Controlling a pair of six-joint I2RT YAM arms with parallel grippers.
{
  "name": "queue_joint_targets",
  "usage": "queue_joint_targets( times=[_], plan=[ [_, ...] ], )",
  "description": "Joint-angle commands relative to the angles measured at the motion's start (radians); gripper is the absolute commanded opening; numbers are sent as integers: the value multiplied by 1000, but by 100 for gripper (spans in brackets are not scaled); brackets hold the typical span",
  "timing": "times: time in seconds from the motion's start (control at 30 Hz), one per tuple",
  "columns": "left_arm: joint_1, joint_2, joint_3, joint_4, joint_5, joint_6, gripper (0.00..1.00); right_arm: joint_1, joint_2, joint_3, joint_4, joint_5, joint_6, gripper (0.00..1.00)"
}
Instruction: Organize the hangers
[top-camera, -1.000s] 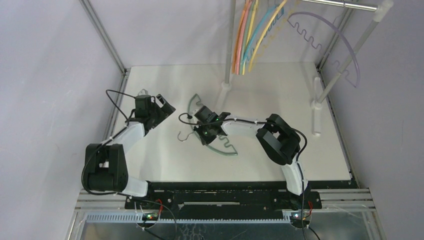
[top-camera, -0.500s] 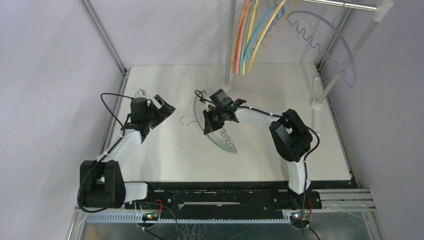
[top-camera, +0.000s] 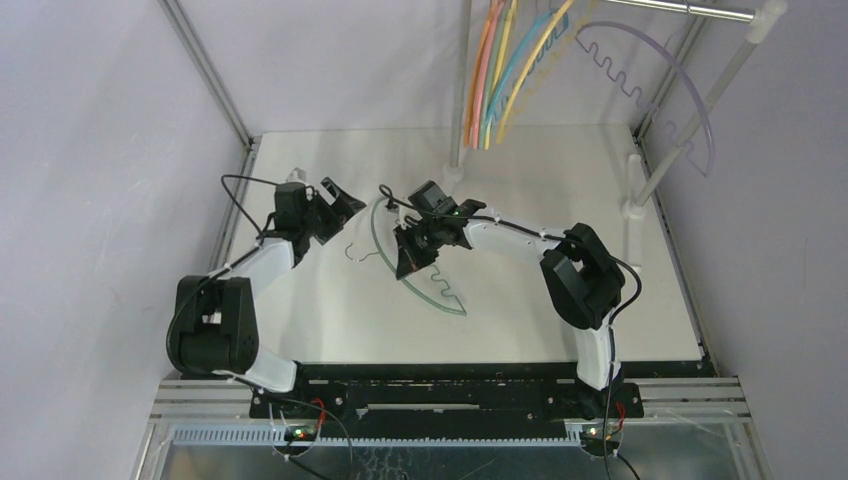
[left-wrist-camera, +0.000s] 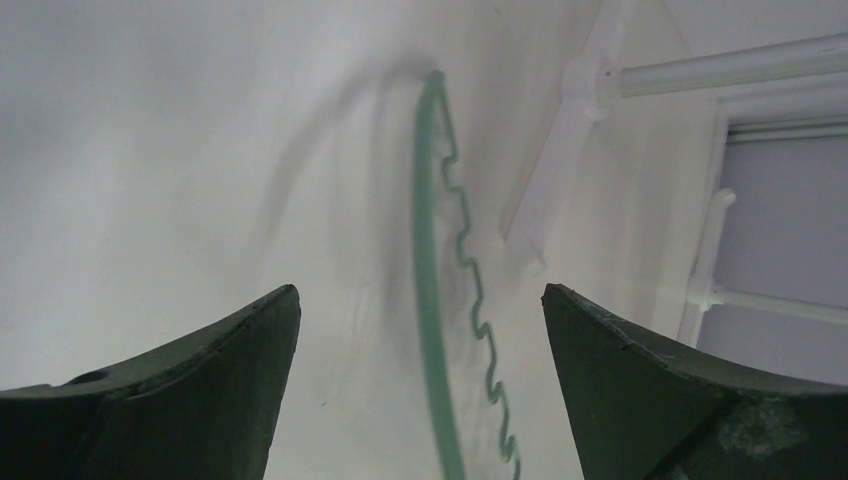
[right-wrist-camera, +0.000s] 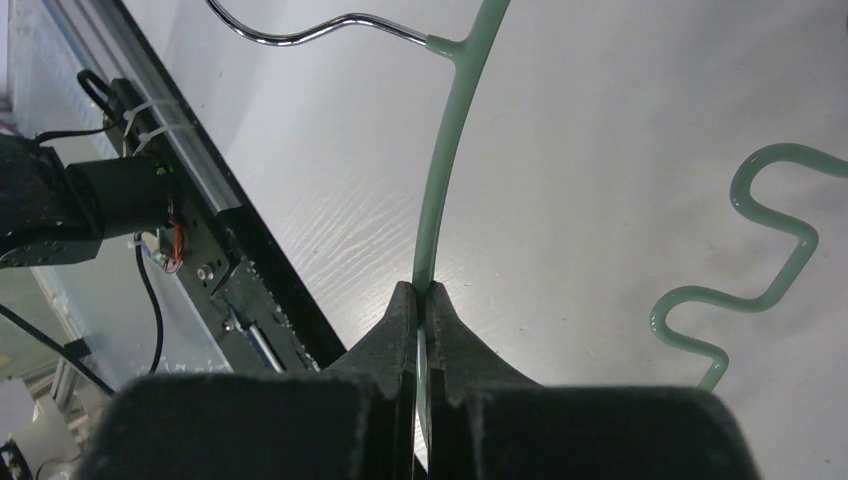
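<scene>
A translucent green hanger (top-camera: 446, 297) with a wavy inner edge and a metal hook (top-camera: 360, 253) is held just above the table's middle. My right gripper (top-camera: 408, 252) is shut on its curved arm near the hook, as the right wrist view (right-wrist-camera: 422, 290) shows on the green arm (right-wrist-camera: 448, 150). My left gripper (top-camera: 338, 206) is open and empty, just left of the hanger's far end. In the left wrist view the hanger (left-wrist-camera: 426, 300) lies ahead between the spread fingers (left-wrist-camera: 210, 390). Orange, pink, yellow and teal hangers (top-camera: 492, 85) and a pale purple one (top-camera: 672, 75) hang on the rack.
The rack's metal bar (top-camera: 700, 10) runs across the top right. A grey upright pole (top-camera: 462, 100) stands behind the right gripper, with white slanted poles (top-camera: 690, 125) and feet (top-camera: 632, 208) at the right. Metal frame posts (top-camera: 210, 75) border the left.
My right gripper has lifted the green hanger off the table. My left gripper has shifted right and forward toward the hanger's end.
</scene>
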Motion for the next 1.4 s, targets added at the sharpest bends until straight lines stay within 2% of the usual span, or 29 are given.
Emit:
queue_joint_targets(
  times=[0.0,0.47,0.73,0.83,0.97,1.03,1.07,1.1,1.27,1.33,1.37],
  plan=[
    [-31,48,69,80,42,-42,95,7,-40,50,10,-55,-21,0],
    [-72,147,81,87,69,-65,92,-6,-47,85,-14,-83,-41,0],
    [-156,219,122,104,74,-103,86,-17,-43,105,-23,-93,-47,0],
    [-170,243,125,146,98,-133,75,-20,-45,97,-23,-97,-50,0],
    [-170,258,147,166,123,-142,50,-25,-45,80,-23,-94,-52,0],
    [-170,258,159,154,125,-131,26,-28,-45,71,-24,-86,-53,0],
    [-171,257,165,144,122,-125,10,-29,-46,68,-24,-81,-56,0],
    [-170,257,169,130,116,-120,1,-31,-46,63,-24,-74,-58,0],
    [-170,253,166,112,104,-112,0,-41,-45,75,-62,-13,-70,1],
    [-169,253,164,107,102,-115,0,-39,-63,82,-82,47,-92,24],
    [-169,253,164,108,101,-117,0,-35,-75,83,-82,72,-105,39]
  ],
)
